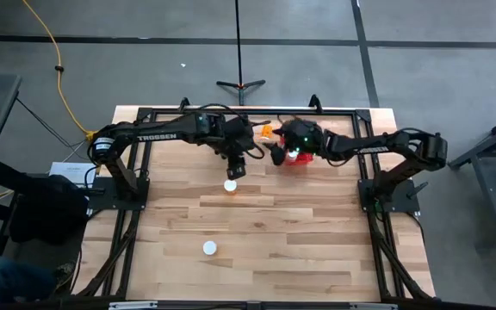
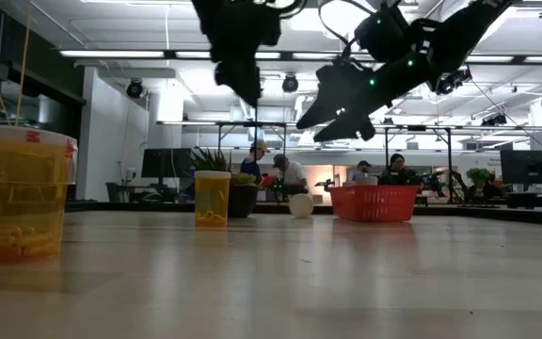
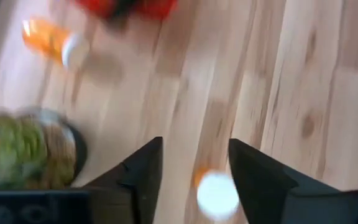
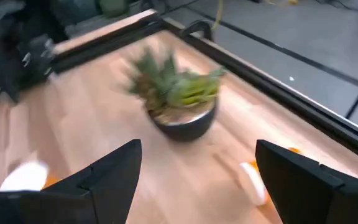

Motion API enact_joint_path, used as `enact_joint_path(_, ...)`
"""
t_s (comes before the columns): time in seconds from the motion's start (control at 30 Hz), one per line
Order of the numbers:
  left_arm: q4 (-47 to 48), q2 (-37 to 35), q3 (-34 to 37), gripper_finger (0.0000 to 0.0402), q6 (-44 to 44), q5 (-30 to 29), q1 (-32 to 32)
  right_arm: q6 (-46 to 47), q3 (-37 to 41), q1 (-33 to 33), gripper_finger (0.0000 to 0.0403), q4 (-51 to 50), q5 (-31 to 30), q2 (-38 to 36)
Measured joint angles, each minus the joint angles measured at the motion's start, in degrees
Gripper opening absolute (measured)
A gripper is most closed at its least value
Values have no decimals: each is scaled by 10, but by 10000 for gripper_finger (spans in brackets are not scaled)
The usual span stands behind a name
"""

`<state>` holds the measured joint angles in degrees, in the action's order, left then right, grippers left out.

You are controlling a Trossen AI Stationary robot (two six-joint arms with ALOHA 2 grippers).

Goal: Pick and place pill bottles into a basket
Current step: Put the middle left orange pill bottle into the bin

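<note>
My left gripper (image 1: 235, 168) is open and empty, raised above an upright pill bottle (image 1: 230, 185). In the left wrist view its fingers (image 3: 194, 146) stand on either side of that bottle's white cap (image 3: 216, 194), well above it. My right gripper (image 1: 278, 154) is open and empty, in the air beside the red basket (image 1: 300, 160), which stands on the table (image 2: 374, 202). A second bottle (image 1: 266, 131) lies on its side near the far edge. A third bottle (image 1: 209, 248) stands near the table's front.
A small green potted plant (image 4: 179, 99) stands near the far edge, under my left arm and close to the lying bottle (image 4: 253, 180). The black frame rail (image 1: 231, 112) runs along the table's far edge. People sit in the room behind (image 2: 290, 174).
</note>
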<state>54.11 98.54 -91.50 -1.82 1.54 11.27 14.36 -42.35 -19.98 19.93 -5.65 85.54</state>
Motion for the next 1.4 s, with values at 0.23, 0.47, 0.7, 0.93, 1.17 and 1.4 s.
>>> enact_joint_path(0.23, 67, 0, 0, 272, -30, -11, -5, 20, -13, -71, 305, 16, 50, 0)
enact_joint_path(0.47, 100, -26, 3, 270, -41, -39, -4, -150, -134, -143, 305, -159, 135, 8)
enact_joint_path(0.7, 77, -72, 3, 254, -77, -53, -4, -420, -261, -185, 305, -351, 196, 84)
enact_joint_path(0.93, 67, -119, 3, 244, -134, -86, -19, -659, -368, -160, 304, -502, 162, 163)
enact_joint_path(1.17, 78, -173, 3, 241, -197, -163, -53, -814, -455, -127, 304, -600, 125, 228)
enact_joint_path(1.4, 69, -223, 3, 239, -231, -194, -83, -883, -467, -106, 304, -592, 60, 269)
